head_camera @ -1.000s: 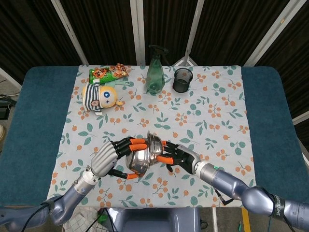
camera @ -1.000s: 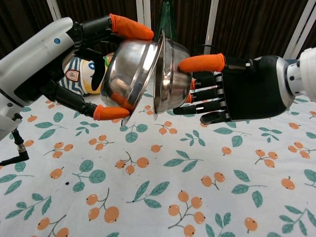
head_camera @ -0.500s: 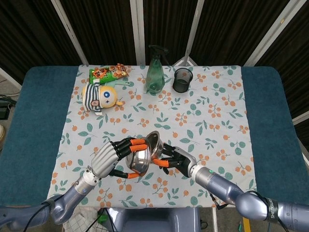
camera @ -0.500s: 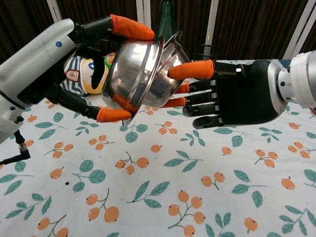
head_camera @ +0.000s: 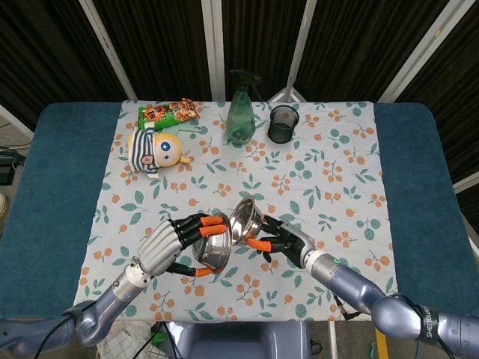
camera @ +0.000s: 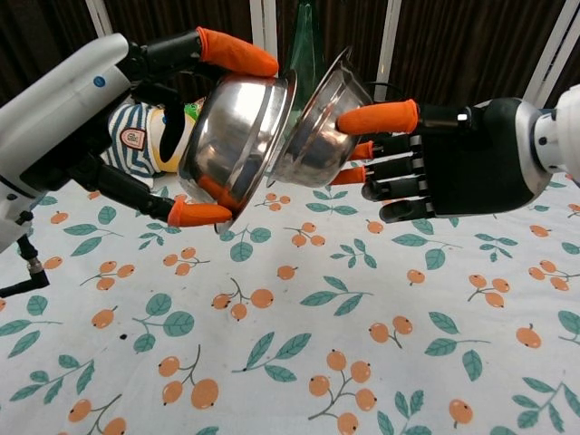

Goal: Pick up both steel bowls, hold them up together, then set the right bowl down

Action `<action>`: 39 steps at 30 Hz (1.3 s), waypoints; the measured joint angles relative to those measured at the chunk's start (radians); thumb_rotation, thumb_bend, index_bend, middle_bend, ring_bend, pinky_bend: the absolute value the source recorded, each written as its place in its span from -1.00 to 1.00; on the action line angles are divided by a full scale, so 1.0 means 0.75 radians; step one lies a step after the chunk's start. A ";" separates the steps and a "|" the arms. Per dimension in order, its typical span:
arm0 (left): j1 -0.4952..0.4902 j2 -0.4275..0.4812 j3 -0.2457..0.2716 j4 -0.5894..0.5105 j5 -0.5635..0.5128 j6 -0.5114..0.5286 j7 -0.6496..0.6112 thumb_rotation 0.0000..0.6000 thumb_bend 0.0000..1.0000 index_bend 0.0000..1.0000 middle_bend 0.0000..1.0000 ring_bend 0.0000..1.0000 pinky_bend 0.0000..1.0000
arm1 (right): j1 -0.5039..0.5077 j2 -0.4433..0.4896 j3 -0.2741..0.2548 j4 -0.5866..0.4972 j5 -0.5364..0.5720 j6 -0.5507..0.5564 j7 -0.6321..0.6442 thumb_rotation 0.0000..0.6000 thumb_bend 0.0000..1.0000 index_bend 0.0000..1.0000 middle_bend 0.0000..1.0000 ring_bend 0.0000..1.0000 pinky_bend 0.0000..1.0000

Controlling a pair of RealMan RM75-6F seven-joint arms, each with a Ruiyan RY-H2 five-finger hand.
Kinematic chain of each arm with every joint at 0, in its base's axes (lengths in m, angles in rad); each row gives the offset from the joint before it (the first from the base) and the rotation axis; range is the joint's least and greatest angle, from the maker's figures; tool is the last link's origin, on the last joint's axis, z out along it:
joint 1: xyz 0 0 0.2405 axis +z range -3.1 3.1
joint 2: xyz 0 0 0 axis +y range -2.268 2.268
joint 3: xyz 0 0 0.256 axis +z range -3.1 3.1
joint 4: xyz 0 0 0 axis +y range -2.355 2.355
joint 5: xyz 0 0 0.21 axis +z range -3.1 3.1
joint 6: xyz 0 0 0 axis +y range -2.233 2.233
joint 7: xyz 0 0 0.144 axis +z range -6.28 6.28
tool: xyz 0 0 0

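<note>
Two steel bowls hang in the air over the near part of the table. My left hand (head_camera: 174,241) (camera: 136,100) grips the larger left bowl (head_camera: 212,248) (camera: 234,136) by rim and base, tilted on its side. My right hand (head_camera: 281,239) (camera: 435,159) holds the smaller right bowl (head_camera: 245,221) (camera: 319,127), also tilted, its mouth turned up and away. The two bowls touch or nearly touch at their rims.
A flowered cloth (head_camera: 337,172) covers the table. At the back stand a green spray bottle (head_camera: 240,111), a dark mesh cup (head_camera: 282,123), a snack packet (head_camera: 171,113) and a striped plush doll (head_camera: 155,149).
The right bowl has tipped out of the left bowl and tilted in my right hand. The left bowl has dropped slightly and stays gripped.
</note>
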 measured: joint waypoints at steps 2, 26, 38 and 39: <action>0.001 0.006 0.000 -0.006 0.000 0.004 0.001 1.00 -0.30 -0.09 0.20 -0.01 0.32 | -0.005 0.007 -0.003 0.015 -0.006 -0.008 -0.004 1.00 -0.31 0.38 0.27 0.22 0.49; -0.024 0.004 -0.030 0.012 -0.027 -0.019 0.023 1.00 -0.30 -0.08 0.21 -0.01 0.32 | -0.133 0.060 0.056 -0.008 -0.155 -0.186 0.007 1.00 -0.31 0.38 0.27 0.22 0.49; -0.042 -0.045 -0.027 0.053 -0.032 -0.032 -0.005 1.00 -0.30 -0.08 0.21 -0.01 0.32 | -0.145 0.029 0.035 -0.136 -0.207 -0.110 -0.029 1.00 -0.31 0.38 0.27 0.22 0.49; -0.045 -0.052 -0.025 0.054 -0.030 -0.034 -0.006 1.00 -0.30 -0.08 0.21 -0.01 0.32 | -0.140 0.024 0.030 -0.138 -0.205 -0.101 -0.032 1.00 -0.31 0.38 0.27 0.22 0.49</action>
